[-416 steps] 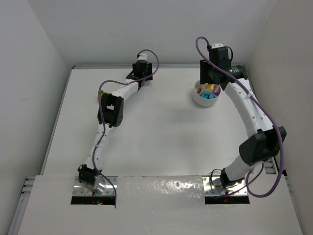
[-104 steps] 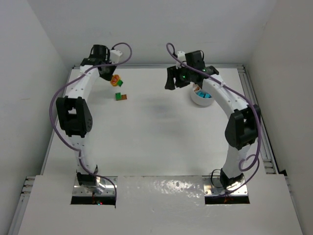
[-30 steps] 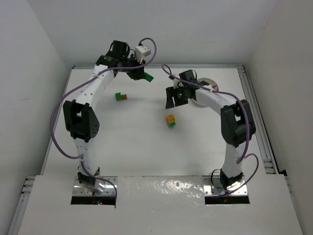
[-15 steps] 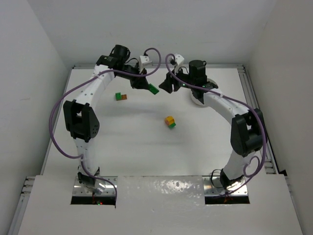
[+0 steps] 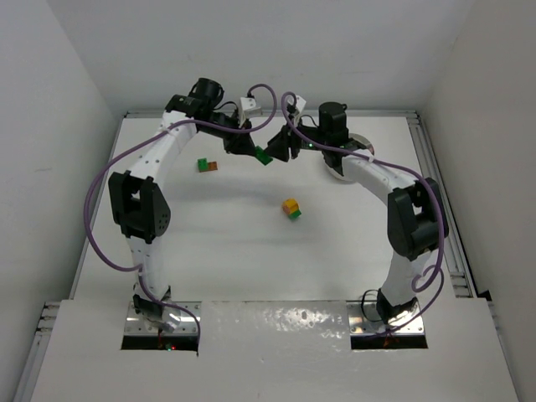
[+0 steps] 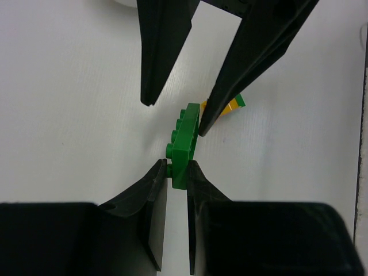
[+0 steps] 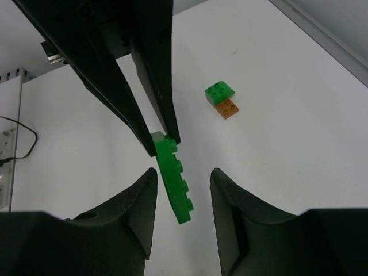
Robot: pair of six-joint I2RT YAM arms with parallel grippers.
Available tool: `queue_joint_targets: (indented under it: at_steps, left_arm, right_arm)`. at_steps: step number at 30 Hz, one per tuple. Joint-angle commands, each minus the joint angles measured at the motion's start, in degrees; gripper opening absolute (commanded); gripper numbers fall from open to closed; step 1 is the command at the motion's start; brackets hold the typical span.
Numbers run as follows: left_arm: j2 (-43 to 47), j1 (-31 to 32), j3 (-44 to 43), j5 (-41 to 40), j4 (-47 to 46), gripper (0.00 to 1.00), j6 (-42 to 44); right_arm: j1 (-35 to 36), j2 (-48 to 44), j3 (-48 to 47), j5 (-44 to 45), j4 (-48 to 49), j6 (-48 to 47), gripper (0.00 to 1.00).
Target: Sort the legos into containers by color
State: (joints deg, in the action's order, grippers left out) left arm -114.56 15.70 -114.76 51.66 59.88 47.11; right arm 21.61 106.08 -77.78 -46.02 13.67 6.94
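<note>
My left gripper [image 5: 254,151] is shut on one end of a flat green lego [image 5: 262,156], held in the air above the table's far middle. In the left wrist view the lego [image 6: 185,141] sticks out from between my left gripper's [image 6: 177,168] tips. My right gripper [image 5: 280,151] faces it, open, with one finger on each side of the lego's free end [image 7: 177,187], a gap showing on both sides [image 7: 183,177]. The white dish [image 5: 333,170] is mostly hidden behind my right arm.
A green lego [image 5: 202,164] joined to a brown one [image 5: 213,166] lies at the far left, also seen in the right wrist view [image 7: 221,98]. A yellow, orange and green stack [image 5: 291,207] sits mid-table. Walls close in at the back and on both sides.
My left gripper carried the green lego right and up towards the middle. My right gripper swung across to meet it, and its fingers narrowed around the lego.
</note>
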Motion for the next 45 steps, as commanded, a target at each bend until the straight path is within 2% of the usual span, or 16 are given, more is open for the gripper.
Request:
queue_joint_targets:
  at_steps: [1, 7, 12, 16, 22, 26, 31, 33, 34, 35, 36, 37, 42, 45]
  left_arm:
    - [1.5, 0.7, -1.8, 1.8, -1.6, 0.0, 1.6]
    - [1.5, 0.7, -2.5, 2.5, -1.9, 0.0, 1.7]
    - [1.4, 0.7, -4.1, 6.3, -1.8, 0.0, 0.4]
    - [1.6, 0.7, -4.7, 8.5, -1.7, 0.0, -0.4]
    - [1.9, 0.7, -3.9, 7.6, -1.2, 0.0, -0.2]
    - [1.9, 0.7, -4.1, 8.5, -1.8, 0.0, -0.8]
    - [1.6, 0.7, -4.1, 8.5, -2.7, 0.01, -1.7]
    - [1.6, 0.7, -3.7, 8.1, -3.0, 0.11, -2.5]
    - [1.6, 0.7, -3.7, 8.0, -3.3, 0.37, -2.7]
    - [1.6, 0.7, -3.5, 7.9, -3.4, 0.77, -3.0]
    - [1.6, 0.7, -3.4, 7.8, -3.6, 0.97, -3.3]
    - [1.6, 0.7, -3.2, 7.5, -3.9, 1.0, -3.7]
    - [1.9, 0.6, -2.9, 3.4, -8.4, 1.0, -10.7]
    - [1.9, 0.6, -2.7, -3.9, -12.3, 1.0, -16.6]
  right_arm:
    - [0.6, -3.4, 0.4, -3.8, 2.2, -1.4, 0.41]
    - [0.7, -4.6, 0.3, -4.4, -3.6, -4.7, 0.42]
    - [1.3, -2.6, 1.1, -3.7, -1.6, -1.7, 0.39]
    - [1.5, -2.1, 0.0, -2.8, 2.7, 2.3, 0.31]
    - [1.5, -3.6, 1.0, 0.1, 4.1, 2.0, 0.02]
    - [1.5, -5.4, 3.9, 1.2, 4.9, -0.3, 0.0]
    - [1.5, -5.9, 2.5, 2.0, -0.2, -4.9, 0.0]
    - [1.4, -6.1, 2.3, 2.7, -1.8, -5.9, 0.0]
    - [1.4, -6.2, 1.8, 3.6, -2.3, -6.5, 0.0]
    - [1.2, -6.2, 1.2, 4.0, -3.7, -6.5, 0.0]
    - [1.0, -6.2, 1.0, 4.8, -4.3, -6.6, 0.0]
    - [0.8, -6.2, 0.7, 6.6, -5.1, -8.3, 0.0]
    - [-3.3, -6.7, -1.8, 14.1, -10.8, -8.3, 0.0]
    - [-6.5, -7.6, -3.2, 24.8, -15.1, -11.1, 0.0]
